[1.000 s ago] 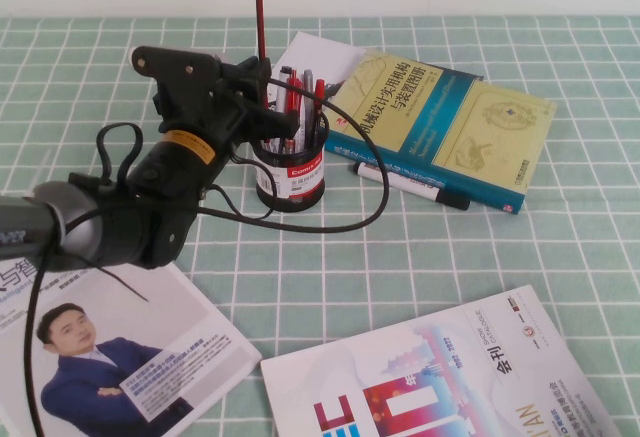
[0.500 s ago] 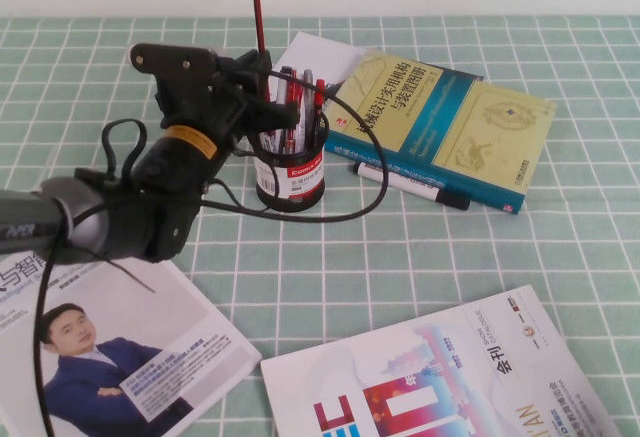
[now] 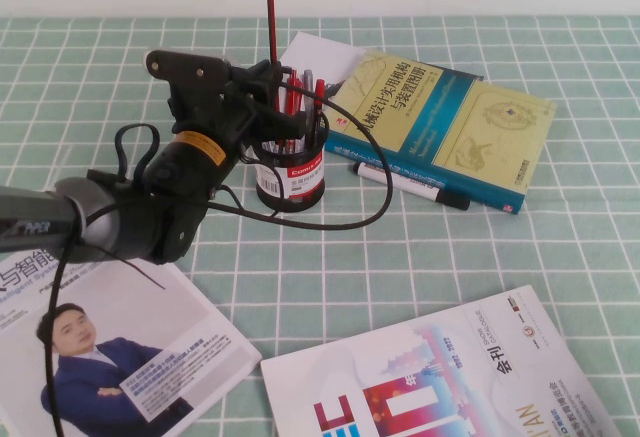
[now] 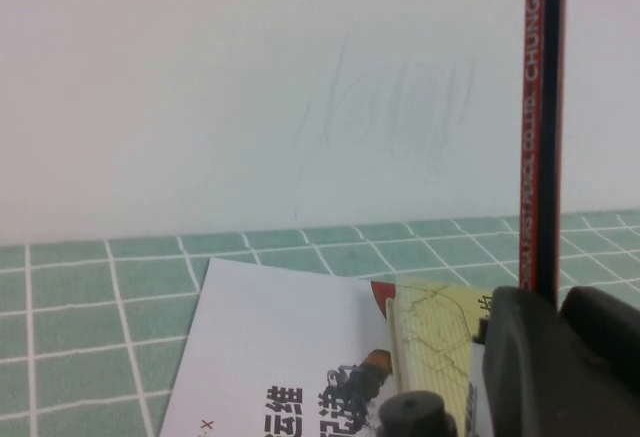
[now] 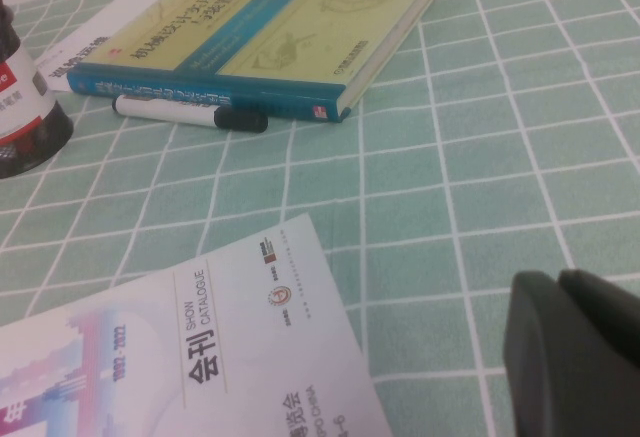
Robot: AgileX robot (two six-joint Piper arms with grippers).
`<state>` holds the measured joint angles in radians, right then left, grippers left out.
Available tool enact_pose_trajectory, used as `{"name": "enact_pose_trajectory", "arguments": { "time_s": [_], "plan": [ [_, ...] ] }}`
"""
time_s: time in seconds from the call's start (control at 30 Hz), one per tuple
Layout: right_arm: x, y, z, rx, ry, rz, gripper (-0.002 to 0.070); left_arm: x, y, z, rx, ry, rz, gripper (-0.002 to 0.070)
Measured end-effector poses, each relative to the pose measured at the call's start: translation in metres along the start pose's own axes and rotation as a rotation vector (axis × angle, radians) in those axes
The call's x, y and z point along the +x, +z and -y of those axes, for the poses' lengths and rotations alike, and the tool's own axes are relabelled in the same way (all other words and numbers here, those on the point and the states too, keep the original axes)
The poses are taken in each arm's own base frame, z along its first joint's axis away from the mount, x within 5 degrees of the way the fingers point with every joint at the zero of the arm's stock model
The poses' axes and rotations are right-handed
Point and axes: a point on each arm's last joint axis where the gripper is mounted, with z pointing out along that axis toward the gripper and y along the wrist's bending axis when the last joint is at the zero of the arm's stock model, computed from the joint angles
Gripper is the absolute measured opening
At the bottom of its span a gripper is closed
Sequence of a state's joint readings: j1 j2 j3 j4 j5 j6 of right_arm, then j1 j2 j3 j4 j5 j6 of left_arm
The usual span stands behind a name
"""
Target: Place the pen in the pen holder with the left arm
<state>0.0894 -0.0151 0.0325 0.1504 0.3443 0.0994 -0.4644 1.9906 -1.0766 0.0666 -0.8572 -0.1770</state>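
Note:
The thin dark red pen (image 3: 270, 17) stands upright, its pale tip at the top. My left gripper (image 3: 270, 92) is shut on its lower part, right above the left rim of the black mesh pen holder (image 3: 290, 172). The pen's lower end is hidden behind the fingers. In the left wrist view the pen (image 4: 540, 127) rises from between the closed black fingers (image 4: 520, 357). Several red and grey pens (image 3: 296, 107) stand in the holder. My right gripper (image 5: 575, 347) is shut and empty, low over the green tiled cloth, out of the high view. The holder's base (image 5: 30, 142) shows there too.
A yellow and blue book (image 3: 440, 122) lies right of the holder, with a white marker with a black cap (image 3: 410, 185) along its front edge. A white paper (image 3: 320, 57) lies behind the holder. A magazine (image 3: 120, 357) lies front left, a catalogue (image 3: 440, 377) front right.
My left gripper has moved a little to the right with the pen, from beside the holder's left side to over its rim. The pen stays upright.

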Motion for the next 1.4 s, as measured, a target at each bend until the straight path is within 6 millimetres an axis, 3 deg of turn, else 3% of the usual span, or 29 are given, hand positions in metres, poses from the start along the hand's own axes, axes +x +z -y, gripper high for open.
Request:
{"name": "enact_pose_trajectory", "arguments": {
  "time_s": [0.67,0.77,0.93,1.1,1.23,1.3,1.4],
  "plan": [
    [0.0,0.0,0.0,0.0,0.0,0.0,-0.002,0.006,0.0,0.0,0.001,0.008,-0.067,0.0024],
    [0.0,0.0,0.0,0.0,0.0,0.0,-0.002,0.006,0.0,0.0,0.006,0.013,-0.067,0.009],
    [0.0,0.0,0.0,0.0,0.0,0.0,-0.002,0.003,-0.001,0.001,0.007,0.014,-0.075,0.0299],
    [0.0,0.0,0.0,0.0,0.0,0.0,-0.002,-0.012,-0.005,0.003,-0.001,0.02,-0.104,0.0353],
    [0.0,0.0,0.0,0.0,0.0,0.0,-0.002,-0.039,-0.015,0.006,-0.013,0.025,-0.13,0.0335],
    [0.0,0.0,0.0,0.0,0.0,0.0,-0.002,-0.055,-0.022,0.009,-0.012,0.039,-0.138,0.0276],
    [0.0,0.0,0.0,0.0,0.0,0.0,-0.002,-0.08,-0.042,0.016,0.02,0.099,-0.119,0.0112]
  ]
}}
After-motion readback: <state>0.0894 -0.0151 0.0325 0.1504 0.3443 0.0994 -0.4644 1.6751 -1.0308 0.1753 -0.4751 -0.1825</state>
